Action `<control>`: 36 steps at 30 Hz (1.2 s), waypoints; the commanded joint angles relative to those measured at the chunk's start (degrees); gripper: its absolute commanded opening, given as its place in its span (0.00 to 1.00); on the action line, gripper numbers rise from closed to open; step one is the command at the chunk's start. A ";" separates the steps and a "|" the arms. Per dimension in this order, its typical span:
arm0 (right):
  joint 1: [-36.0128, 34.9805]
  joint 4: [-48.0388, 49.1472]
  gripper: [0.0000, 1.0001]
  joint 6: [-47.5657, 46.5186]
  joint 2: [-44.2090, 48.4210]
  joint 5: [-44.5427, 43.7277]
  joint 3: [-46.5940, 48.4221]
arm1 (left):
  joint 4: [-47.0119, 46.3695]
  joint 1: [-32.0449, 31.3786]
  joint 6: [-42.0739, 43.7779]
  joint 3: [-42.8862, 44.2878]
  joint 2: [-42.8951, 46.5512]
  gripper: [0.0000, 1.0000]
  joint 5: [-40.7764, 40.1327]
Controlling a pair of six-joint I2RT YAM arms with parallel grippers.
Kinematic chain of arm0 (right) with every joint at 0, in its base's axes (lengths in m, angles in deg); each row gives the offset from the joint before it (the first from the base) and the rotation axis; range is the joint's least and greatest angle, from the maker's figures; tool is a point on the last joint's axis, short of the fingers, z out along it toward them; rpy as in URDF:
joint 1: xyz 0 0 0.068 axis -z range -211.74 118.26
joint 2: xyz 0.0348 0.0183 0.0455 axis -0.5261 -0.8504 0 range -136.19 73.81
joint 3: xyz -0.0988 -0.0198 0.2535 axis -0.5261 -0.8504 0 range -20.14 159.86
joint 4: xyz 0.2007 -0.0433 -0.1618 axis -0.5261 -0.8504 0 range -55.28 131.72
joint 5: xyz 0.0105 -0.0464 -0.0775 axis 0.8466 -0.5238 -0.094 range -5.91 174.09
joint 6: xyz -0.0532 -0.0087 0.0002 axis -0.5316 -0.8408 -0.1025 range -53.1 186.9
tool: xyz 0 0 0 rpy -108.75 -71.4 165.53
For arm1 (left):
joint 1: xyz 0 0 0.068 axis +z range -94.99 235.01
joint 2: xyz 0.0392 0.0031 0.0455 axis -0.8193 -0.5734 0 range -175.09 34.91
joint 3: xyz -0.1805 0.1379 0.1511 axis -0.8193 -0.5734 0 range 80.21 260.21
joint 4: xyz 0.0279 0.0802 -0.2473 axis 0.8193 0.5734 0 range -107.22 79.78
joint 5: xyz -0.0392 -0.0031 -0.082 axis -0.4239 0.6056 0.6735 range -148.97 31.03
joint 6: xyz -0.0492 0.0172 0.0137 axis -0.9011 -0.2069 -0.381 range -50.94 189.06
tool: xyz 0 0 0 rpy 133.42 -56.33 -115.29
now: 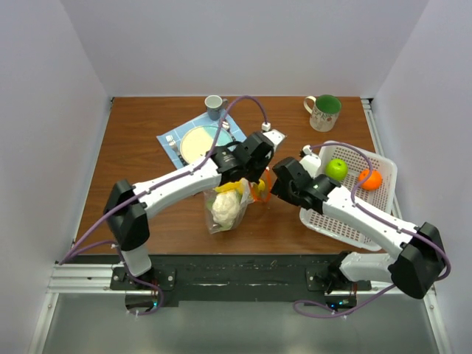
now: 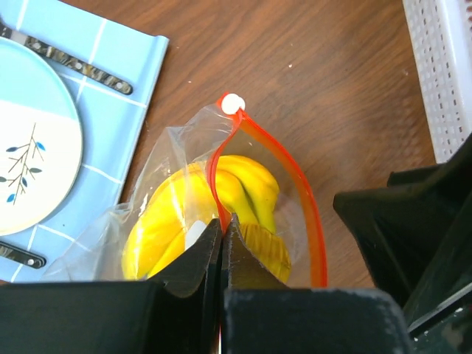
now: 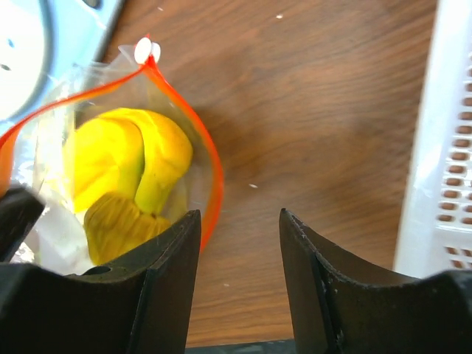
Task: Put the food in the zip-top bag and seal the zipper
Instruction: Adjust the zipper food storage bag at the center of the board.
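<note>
Zip-top bag (image 2: 168, 151): left claw (image 2: 223, 223) pinches zipper (image 2: 315, 221); right claw (image 3: 240, 221) apart, near basket (image 3: 442, 147).

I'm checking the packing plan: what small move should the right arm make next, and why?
Probably swing the open, empty right gripper a little left to the free side of the bag's red rim and close on it. The left gripper pinches the red strip of the bag with the mouth open, a banana inside; the apple and orange lie outside.

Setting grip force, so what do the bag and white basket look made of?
The zip-top bag: thin clear plastic film, glossy; it crinkles and the banana shows through. The basket: probably rigid moulded plastic, matte white, with a lattice of holes.
</note>
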 commanded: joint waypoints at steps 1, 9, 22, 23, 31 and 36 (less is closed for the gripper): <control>1.48 5.51 0.50 3.91 1.70 3.56 -1.37 | -5.50 3.21 -2.72 -3.17 5.93 0.00 4.43; 2.45 13.43 0.46 6.99 1.26 7.25 -5.15 | -7.97 6.29 -5.01 -6.52 9.88 0.00 10.06; 2.45 23.80 0.47 14.46 0.38 9.89 -9.63 | -9.11 8.84 -6.32 -7.13 12.70 0.00 14.90; 2.45 24.41 0.47 14.82 0.30 9.89 -9.72 | -9.03 8.93 -6.41 -7.13 12.96 0.00 15.07; 2.44 27.94 0.12 16.23 -2.77 9.72 -7.45 | -8.15 9.63 -6.41 -7.66 15.07 0.00 14.90; 1.14 19.99 0.00 7.04 -2.96 6.66 2.29 | -8.67 12.27 -7.11 -10.47 19.81 0.00 14.11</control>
